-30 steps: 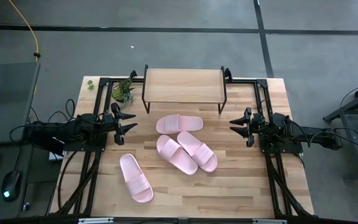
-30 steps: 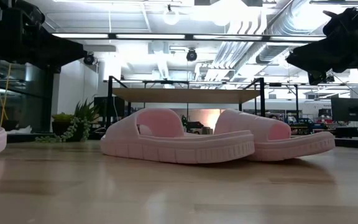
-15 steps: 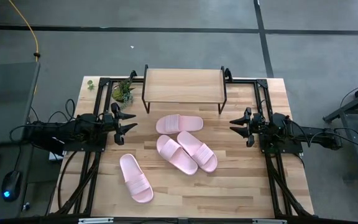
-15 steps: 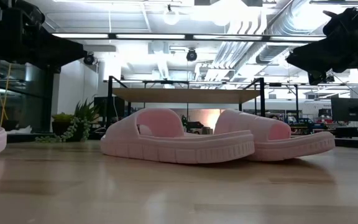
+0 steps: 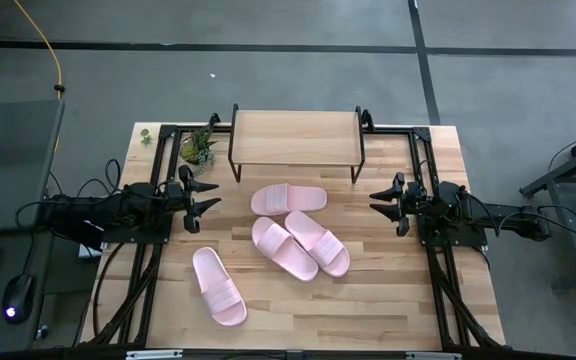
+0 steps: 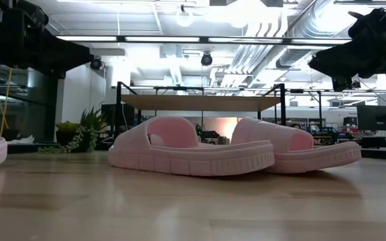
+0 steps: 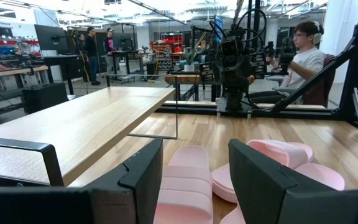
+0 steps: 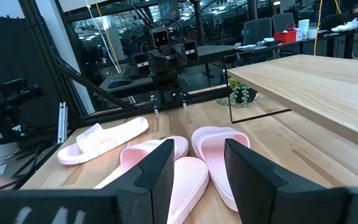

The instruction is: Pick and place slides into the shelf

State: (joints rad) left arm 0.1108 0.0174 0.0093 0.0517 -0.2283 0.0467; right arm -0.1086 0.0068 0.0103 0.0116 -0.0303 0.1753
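Plainly, all four slides point(image 5: 290, 235) lie on the tabletop point(image 5: 388, 290) in front of the shelf point(image 5: 296, 137), whose top board is bare: three clustered mid-table, two of them overlapping, one apart toward the left arm's side. They look like light, springy foam, likely easiest pinched across the ribbed strap or a sole edge. The left gripper point(image 5: 204, 194) and right gripper point(image 5: 384, 202) hover at opposite sides, fingers parted and holding nothing.

Four pale pink foam slides point(image 5: 288, 199) look matt, straps ribbed, soles smooth. Behind them, the low shelf point(image 5: 296, 137) has a light, satin wood-grain top on thin black metal legs.
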